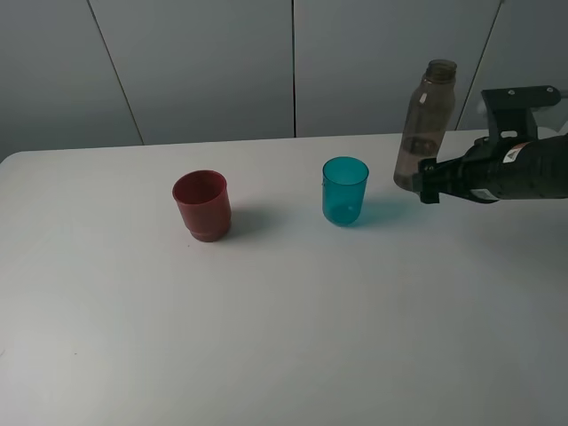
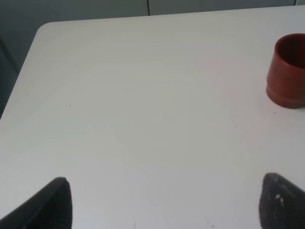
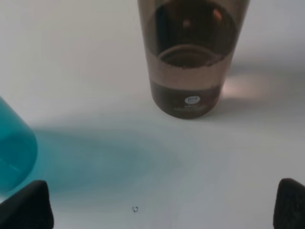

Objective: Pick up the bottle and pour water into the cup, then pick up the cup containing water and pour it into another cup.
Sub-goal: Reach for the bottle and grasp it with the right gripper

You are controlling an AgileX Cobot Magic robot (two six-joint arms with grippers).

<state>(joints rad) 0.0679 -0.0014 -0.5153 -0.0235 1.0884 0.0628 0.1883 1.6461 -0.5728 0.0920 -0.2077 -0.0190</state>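
Observation:
The smoky grey-brown bottle point(image 1: 426, 124) stands upright at the back right of the white table, with some water in its lower part point(image 3: 190, 90). My right gripper point(image 1: 428, 190) is open just in front of the bottle's base, fingers point(image 3: 26, 207) spread wide and nothing between them; its midpoint is point(image 3: 159, 210). The teal translucent cup point(image 1: 344, 190) stands left of the bottle, and its edge shows in the right wrist view point(image 3: 12, 152). Further left is the dark-red cup point(image 1: 201, 205) point(image 2: 288, 71). My left gripper point(image 2: 169, 210) is open over bare table, apart from the red cup.
The white table point(image 1: 284, 337) has a rounded back-left corner point(image 2: 45, 28). Grey wall panels rise behind it. A black camera bracket point(image 1: 519, 102) sits on the right arm. The left arm is outside the exterior high view.

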